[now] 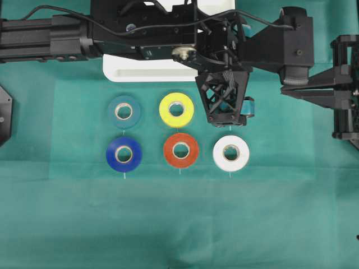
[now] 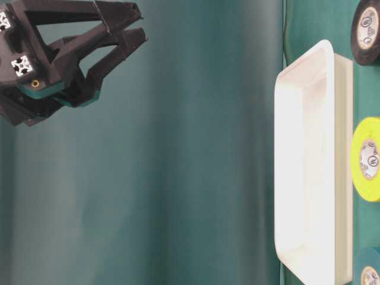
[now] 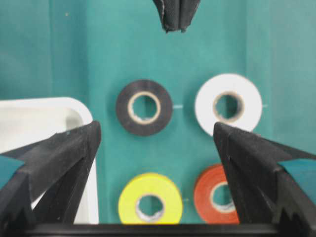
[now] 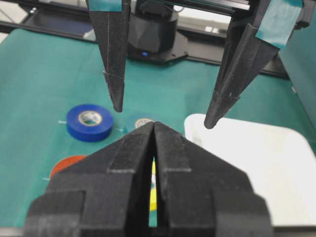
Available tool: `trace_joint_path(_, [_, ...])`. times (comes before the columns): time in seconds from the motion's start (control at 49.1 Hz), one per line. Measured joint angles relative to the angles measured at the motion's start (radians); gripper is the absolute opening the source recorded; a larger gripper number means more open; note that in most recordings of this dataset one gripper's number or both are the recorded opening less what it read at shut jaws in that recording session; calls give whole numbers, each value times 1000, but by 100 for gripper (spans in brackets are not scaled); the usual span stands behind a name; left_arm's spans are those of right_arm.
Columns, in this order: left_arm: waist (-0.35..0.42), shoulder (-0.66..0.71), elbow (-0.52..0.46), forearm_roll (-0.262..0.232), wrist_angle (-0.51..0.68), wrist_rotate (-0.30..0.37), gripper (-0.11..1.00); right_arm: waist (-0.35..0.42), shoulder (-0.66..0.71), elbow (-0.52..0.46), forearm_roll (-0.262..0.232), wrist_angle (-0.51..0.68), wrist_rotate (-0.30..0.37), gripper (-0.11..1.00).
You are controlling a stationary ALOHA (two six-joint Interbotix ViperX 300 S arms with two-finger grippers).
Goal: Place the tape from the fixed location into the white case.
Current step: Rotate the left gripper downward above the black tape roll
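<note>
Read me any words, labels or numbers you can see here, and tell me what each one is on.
None can be read.
Yellow roll: dark print on its inner core, too small and blurred to read.
Black roll of tape: faint marks on its core, unreadable.
White case: no markings visible.

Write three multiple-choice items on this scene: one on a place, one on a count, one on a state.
1. Where does the black tape lie in the left wrist view?
A. Inside the white case
B. On the green cloth beside the white roll
C. Stacked on the yellow roll

2. How many rolls show in the left wrist view?
A. Two
B. Six
C. Four

3. How is the left hand?
A. Open, holding nothing
B. Shut on the black tape
C. Shut and empty

Key: 1 B, the black tape lies flat on the green cloth next to the white roll, outside the white case. 2 C, adding the yellow roll and red roll. 3 A, the left hand has spread fingers with nothing between them.
</note>
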Motion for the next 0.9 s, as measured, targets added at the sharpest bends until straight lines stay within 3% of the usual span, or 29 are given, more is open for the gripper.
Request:
trace_joint_path(0.652, [0,0,-2,2,-8,11,99,0,0,-2,0,11,2,0])
trace_joint_path(0.896, [-21,0,-2,3,5,150,99,0,0,-2,0,12,0,0])
